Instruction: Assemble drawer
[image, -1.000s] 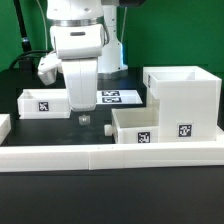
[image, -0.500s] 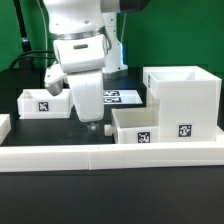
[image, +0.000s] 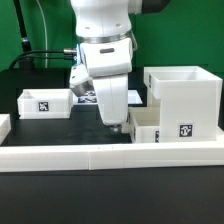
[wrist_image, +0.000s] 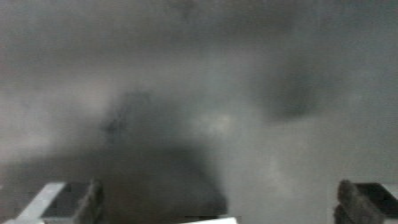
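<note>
Exterior view: my two-finger gripper (image: 114, 126) hangs just beside the small shallow white plastic tray (image: 146, 128), near the front edge of the worktop (image: 60, 125), next to the tall boxy white housing (image: 185, 98). For a clean grasp, I judge, one finger should drop squarely inside the tray wall. Wrist view: blurred; fingers (wrist_image: 68, 203) apart, nothing between them.

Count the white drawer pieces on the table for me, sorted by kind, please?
Tall housing: 1
Shallow trays: 2, one on the exterior view's left, one against the housing and partly behind the gripper
Total: 3
</note>
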